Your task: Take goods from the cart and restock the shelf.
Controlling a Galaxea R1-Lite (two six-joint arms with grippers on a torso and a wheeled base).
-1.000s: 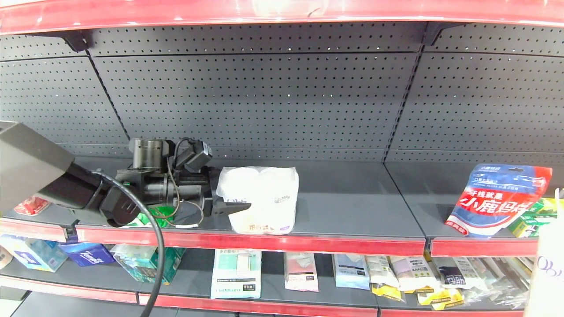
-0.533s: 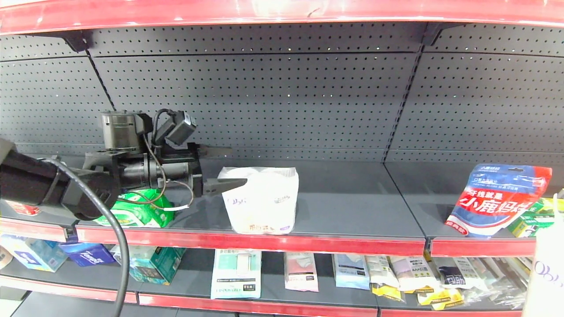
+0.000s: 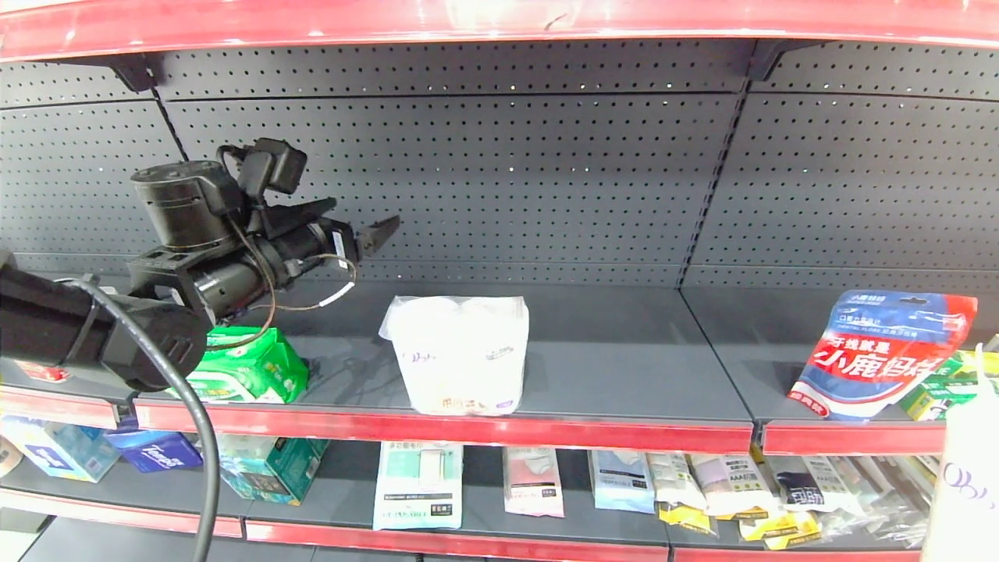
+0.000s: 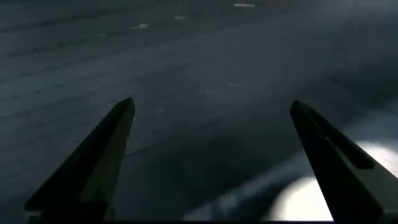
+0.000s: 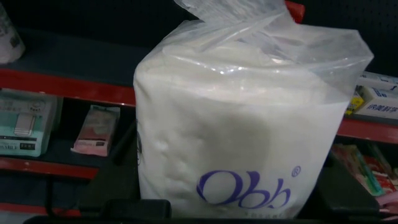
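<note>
The left gripper (image 4: 211, 106) hangs in the air above the left part of the shelf (image 3: 624, 367), its two dark fingers (image 4: 99, 168) spread wide with nothing between them. It points toward the grey perforated back panel (image 3: 468, 172) and sits well above the goods, touching none of them. Just below it and toward the front edge lies a green soft pack (image 3: 254, 367), half hidden behind the arm. A little to the right of that stands a white pack of paper rolls (image 3: 460, 355), upright near the red front lip, apart from the gripper and apart from the green pack.

The right gripper (image 5: 233, 183) is down at the robot's right side, below the shelf's front edge. It clasps a second white pack in clear wrap (image 5: 242, 112), its dark fingers pressed against the pack's two sides. From the head camera that held pack shows as a pale shape at the lower right corner (image 3: 964, 476).

Farther right on the same shelf, a blue and red pouch (image 3: 882, 351) leans back, with green and yellow boxes (image 3: 940, 390) just beside it. The lower shelf (image 3: 328, 468) carries flat packets, a blue box and a teal box.
</note>
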